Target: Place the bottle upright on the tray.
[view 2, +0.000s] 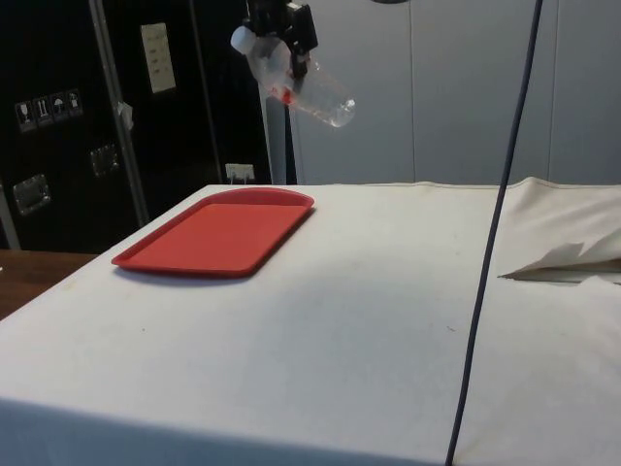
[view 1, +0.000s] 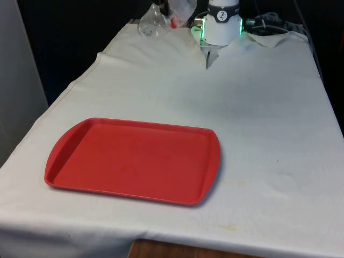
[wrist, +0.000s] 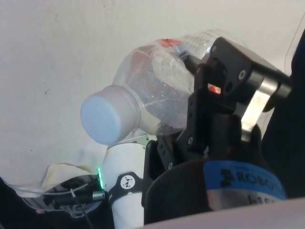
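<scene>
So the white cloth-covered surface (view 1: 258,123) is taking up most of the scene, and the flat red plastic tray with the raised rim (view 1: 212,161) is sitting on it toward the front view's left, near the front edge. In the side view the tray (view 2: 155,254) is lying well below and a little to the side of the bottle, with nothing on it.

The clear crinkly plastic bottle with the white cap (view 2: 296,80) is hanging up in the air, well above the surface, tilted quite a bit with the cap end higher and the base pointing down and away from the tray. There's a bit of red on its side.

The black two-finger gripper (view 2: 288,34) is pinching the bottle (wrist: 157,90) around its upper body just past the shoulder, fingers pressing in on the plastic, so it's closed tight on it. White cap (wrist: 107,117) is sticking out free beside the fingers.
</scene>
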Controlling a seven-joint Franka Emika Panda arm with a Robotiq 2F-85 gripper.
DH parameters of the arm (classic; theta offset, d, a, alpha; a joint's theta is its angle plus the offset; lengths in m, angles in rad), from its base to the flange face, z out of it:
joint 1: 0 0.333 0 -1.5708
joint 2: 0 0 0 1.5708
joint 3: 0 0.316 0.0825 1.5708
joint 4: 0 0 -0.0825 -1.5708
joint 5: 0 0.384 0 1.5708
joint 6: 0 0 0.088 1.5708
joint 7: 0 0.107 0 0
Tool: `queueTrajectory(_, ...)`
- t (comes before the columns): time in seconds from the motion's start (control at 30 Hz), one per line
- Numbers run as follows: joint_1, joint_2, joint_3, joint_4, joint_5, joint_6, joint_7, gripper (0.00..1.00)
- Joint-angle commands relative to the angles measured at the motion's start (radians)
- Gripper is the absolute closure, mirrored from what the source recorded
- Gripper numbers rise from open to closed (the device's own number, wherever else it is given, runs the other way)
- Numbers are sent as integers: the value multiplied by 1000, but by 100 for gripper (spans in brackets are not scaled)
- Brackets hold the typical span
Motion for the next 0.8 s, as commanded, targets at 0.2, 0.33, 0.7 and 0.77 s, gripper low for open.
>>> queueTrajectory(0.2, -2, 0, -4, 15, 21, 18, 15, 64)
queueTrajectory(0.33, -3, 5, -7, 17, 47, 50, 22, 64)
queueTrajectory(0.7, -3, 24, -16, 31, 124, 102, 25, 64)
queueTrajectory(0.77, -3, 28, -18, 34, 140, 111, 25, 64)
